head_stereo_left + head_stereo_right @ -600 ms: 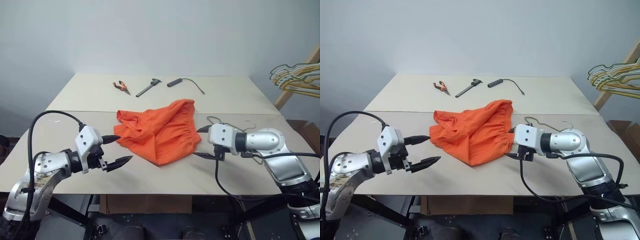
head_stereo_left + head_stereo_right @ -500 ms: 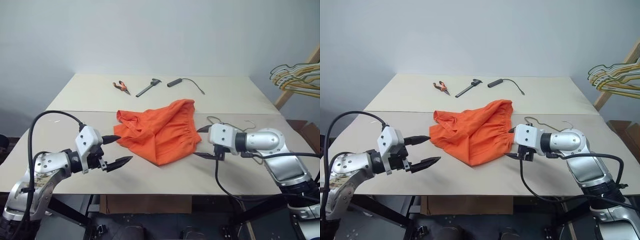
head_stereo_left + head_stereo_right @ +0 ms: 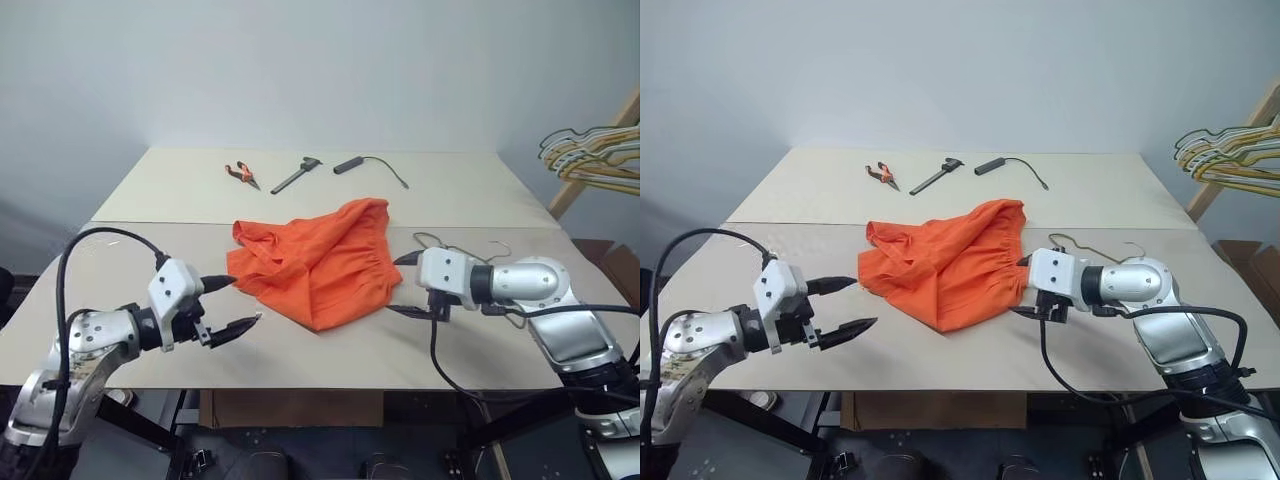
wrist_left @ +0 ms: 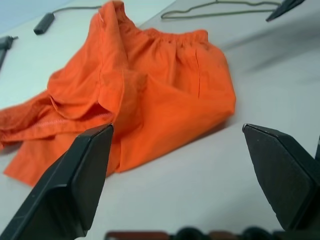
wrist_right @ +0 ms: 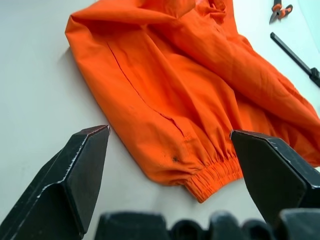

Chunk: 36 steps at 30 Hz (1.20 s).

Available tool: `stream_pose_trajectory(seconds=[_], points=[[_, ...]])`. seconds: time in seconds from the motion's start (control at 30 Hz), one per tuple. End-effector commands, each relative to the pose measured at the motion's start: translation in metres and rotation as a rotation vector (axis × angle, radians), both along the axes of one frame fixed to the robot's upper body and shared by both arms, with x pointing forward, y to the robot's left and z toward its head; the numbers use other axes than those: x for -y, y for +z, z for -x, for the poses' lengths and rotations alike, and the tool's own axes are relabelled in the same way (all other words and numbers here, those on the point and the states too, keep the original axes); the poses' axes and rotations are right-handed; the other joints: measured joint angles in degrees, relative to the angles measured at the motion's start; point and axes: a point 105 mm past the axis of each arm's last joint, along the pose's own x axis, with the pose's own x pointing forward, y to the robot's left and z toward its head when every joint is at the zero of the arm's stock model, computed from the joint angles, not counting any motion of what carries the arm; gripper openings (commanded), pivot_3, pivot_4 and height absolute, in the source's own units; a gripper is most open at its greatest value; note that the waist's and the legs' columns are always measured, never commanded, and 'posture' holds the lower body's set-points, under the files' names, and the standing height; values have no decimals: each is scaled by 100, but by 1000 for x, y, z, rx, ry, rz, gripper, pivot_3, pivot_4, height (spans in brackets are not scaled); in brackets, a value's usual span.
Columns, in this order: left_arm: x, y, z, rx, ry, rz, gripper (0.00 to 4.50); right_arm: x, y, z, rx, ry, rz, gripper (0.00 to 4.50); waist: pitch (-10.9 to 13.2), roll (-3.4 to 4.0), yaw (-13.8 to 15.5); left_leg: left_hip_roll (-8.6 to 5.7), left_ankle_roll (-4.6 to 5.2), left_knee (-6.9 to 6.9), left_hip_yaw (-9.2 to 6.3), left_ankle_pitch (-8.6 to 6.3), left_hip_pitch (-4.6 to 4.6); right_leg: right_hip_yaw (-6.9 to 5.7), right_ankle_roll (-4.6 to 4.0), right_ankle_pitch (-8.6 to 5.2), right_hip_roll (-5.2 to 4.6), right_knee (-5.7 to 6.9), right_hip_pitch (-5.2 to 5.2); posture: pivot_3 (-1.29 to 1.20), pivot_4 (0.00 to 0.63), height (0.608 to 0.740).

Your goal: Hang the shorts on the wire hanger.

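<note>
The orange shorts (image 3: 315,262) lie crumpled in the middle of the table, elastic waistband toward the right. The wire hanger (image 3: 432,240) lies flat just right of them, partly hidden behind my right arm. My left gripper (image 3: 242,301) hovers open just off the shorts' left corner with nothing between its fingers (image 4: 75,185). My right gripper (image 3: 395,285) stands open at the waistband end (image 5: 210,175), its jaws wide and holding nothing.
Orange-handled pliers (image 3: 241,173), a black hand tool (image 3: 296,175) and a black plug with a cord (image 3: 350,165) lie on the far half of the table (image 3: 150,190). A bunch of coloured hangers (image 3: 595,155) hangs off to the right.
My left arm has sunk slightly, bringing its gripper a touch lower and nearer the front edge. The right arm, shorts and hanger have stayed put.
</note>
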Motion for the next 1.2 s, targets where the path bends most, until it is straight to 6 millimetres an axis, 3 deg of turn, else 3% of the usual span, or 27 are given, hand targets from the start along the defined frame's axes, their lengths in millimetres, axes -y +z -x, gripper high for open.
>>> stream_pose_trajectory(seconds=[0.03, 0.3, 0.57, 0.93, 1.03, 1.2], points=[[-7, -2, 3, 0, -1, -44, 4500, 10, 10, -11, 108, -16, 66, 4474, 0, 0, -7, 0, 0, 0, 0, 0, 1, 0, 0, 0, 0, 0, 0, 136, 0, 740], [-31, -15, 4, -60, 9, -176, 4500, 33, -15, -47, 287, -38, 297, 4474, 1, 1, -143, 0, -1, -1, 7, 1, 3, 0, -8, -6, -2, 1, -3, 111, 0, 740], [-20, -14, 4, -53, -24, -158, 4500, 6, -42, -76, 408, 77, 379, 4474, 1, 1, -379, 1, -2, -4, 5, 1, 2, 7, -9, -4, -1, 6, -4, 125, 0, 740], [-11, -15, 10, -58, -28, -145, 4500, -18, -54, -93, 487, 194, 450, 4474, 1, 2, -445, 0, -3, -5, 2, 2, 10, 12, -10, -4, -4, 21, -5, 155, 0, 740], [-11, -15, 12, -59, -26, -147, 4500, -18, -61, -92, 462, 223, 466, 3911, 1, 2, -459, 0, -3, -7, -3, 2, 13, 14, -10, -4, -4, 22, -4, 165, 0, 740], [-11, -16, 14, -62, -25, -160, 4500, -20, -68, -89, 441, 242, 471, 2121, 1, 2, -459, 0, -3, -8, -17, 2, 22, 16, -10, -4, -5, 24, 1, 170, 0, 740]])
